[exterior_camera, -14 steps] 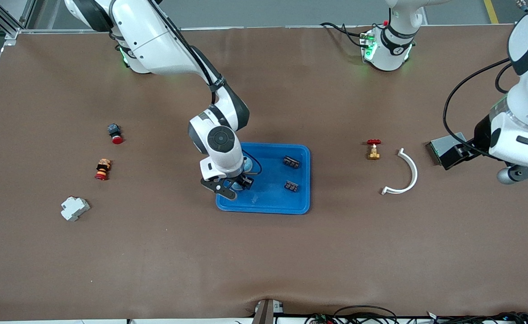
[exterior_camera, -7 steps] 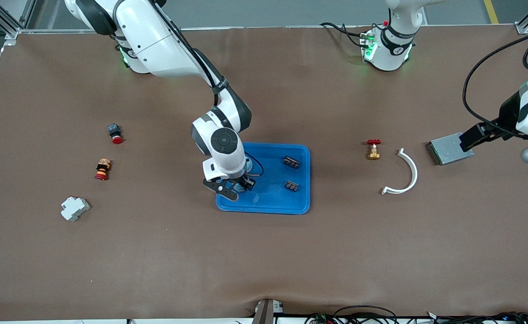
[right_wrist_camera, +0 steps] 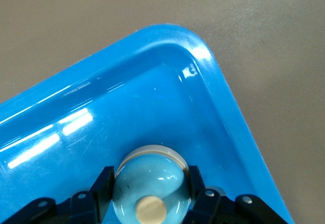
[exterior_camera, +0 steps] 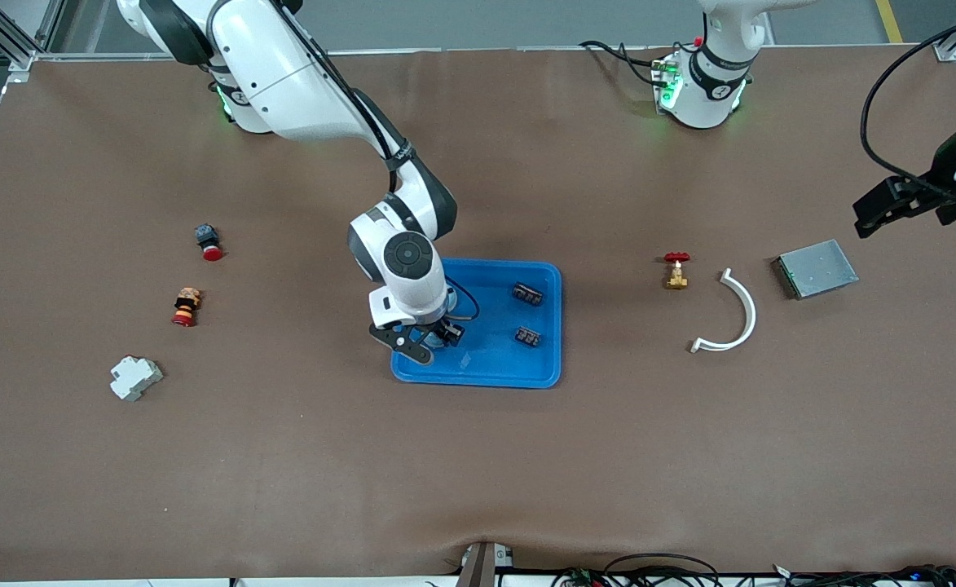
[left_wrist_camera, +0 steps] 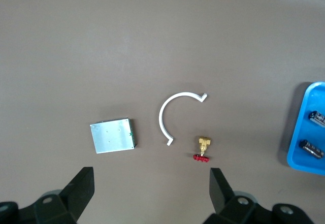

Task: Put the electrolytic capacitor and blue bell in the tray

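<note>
Gripping blue bell (right_wrist_camera: 152,181) — right gripper (right_wrist_camera: 151,193) inside tray (right_wrist_camera: 213,87).

The tray (right_wrist_camera: 213,82) looks like shiny blue plastic, smooth, with bright spots of light on it. The blue bell (right_wrist_camera: 151,182) has a smooth, shiny dome with a dull cream knob on top. The table (exterior_camera: 478,473) has a brown cover that is dull and not shiny at all. The flat plate (left_wrist_camera: 112,135) looks like grey metal. The curved white strip (left_wrist_camera: 167,113) looks like smooth plastic.
</note>
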`<state>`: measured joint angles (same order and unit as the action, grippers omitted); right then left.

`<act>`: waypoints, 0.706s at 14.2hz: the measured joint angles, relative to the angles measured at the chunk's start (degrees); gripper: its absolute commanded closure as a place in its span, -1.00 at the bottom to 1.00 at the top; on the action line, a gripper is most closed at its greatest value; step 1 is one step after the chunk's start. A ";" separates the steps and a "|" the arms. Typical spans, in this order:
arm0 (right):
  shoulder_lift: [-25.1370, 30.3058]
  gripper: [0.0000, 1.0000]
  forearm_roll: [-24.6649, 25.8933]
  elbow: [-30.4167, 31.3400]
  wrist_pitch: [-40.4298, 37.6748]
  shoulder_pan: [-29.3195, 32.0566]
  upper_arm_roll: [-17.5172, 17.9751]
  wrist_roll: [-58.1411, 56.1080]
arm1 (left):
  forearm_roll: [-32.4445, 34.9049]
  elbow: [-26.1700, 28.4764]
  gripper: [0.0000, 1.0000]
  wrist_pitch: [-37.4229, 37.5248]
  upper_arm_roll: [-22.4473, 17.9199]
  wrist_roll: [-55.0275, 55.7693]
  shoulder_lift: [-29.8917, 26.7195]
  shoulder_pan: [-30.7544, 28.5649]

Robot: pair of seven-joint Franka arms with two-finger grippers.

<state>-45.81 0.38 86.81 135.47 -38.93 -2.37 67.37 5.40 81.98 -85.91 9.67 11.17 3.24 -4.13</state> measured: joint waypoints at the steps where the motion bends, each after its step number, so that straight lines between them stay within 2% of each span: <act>1: -0.04 -1.00 0.01 -0.03 0.02 -0.02 -0.01 0.03 | -2.12 0.81 -1.00 0.11 -3.12 -0.78 -0.87 1.77; 2: -0.20 -1.00 0.35 -0.07 0.05 -0.02 -0.02 0.04 | -3.54 1.83 -1.00 0.21 -5.26 -1.22 -1.75 2.71; 6: -0.87 -1.00 3.06 -0.59 -0.18 -0.03 -0.06 0.03 | -4.71 5.79 -1.00 0.24 -8.79 -1.64 -5.02 5.39; 10: -0.84 -1.00 3.16 -6.37 -9.88 -0.01 -0.19 -0.48 | -4.72 7.79 -1.00 0.51 -9.05 -0.93 -6.98 6.86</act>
<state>-46.65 3.54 80.44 125.58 -38.94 -2.56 66.89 0.68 89.77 -85.40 0.61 10.24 -3.74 2.73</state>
